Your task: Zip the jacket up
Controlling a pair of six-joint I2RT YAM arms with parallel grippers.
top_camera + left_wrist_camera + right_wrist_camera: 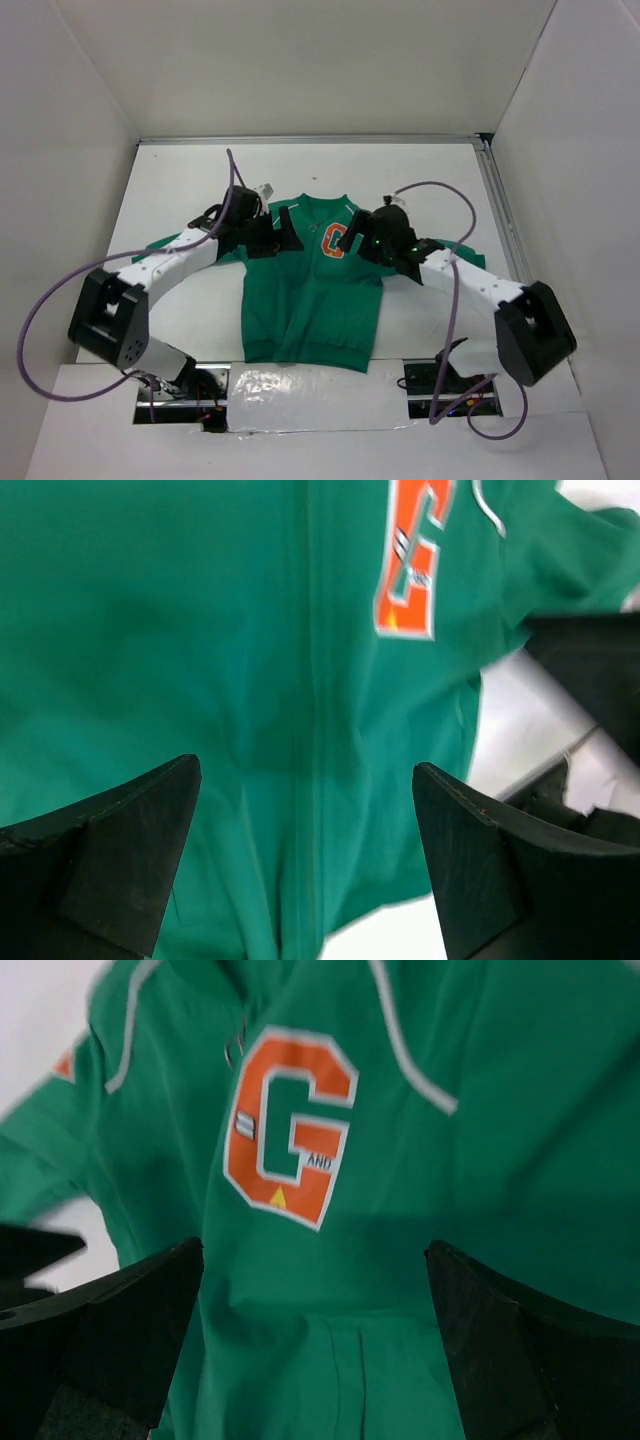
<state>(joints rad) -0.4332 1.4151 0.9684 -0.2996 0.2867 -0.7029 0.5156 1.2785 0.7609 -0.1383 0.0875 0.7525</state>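
Note:
The green jacket [310, 300] lies flat on the table, collar at the far side, ribbed hem toward the arm bases, front closed along its centre line. The orange "G" patch [335, 240] sits on its chest. My left gripper [285, 235] is open over the jacket's right shoulder, holding nothing. In the left wrist view the jacket [200, 660] fills the frame, with the zip line running between the fingers [470, 850]. My right gripper [355, 240] is open just right of the patch, holding nothing. The right wrist view shows the patch [288, 1125] and white shoulder piping [410, 1065].
White walls enclose the white table [180, 330]. A metal rail [500, 210] runs along the right edge. Purple cables [50, 300] loop off both arms. Both sleeves spread out under the arms.

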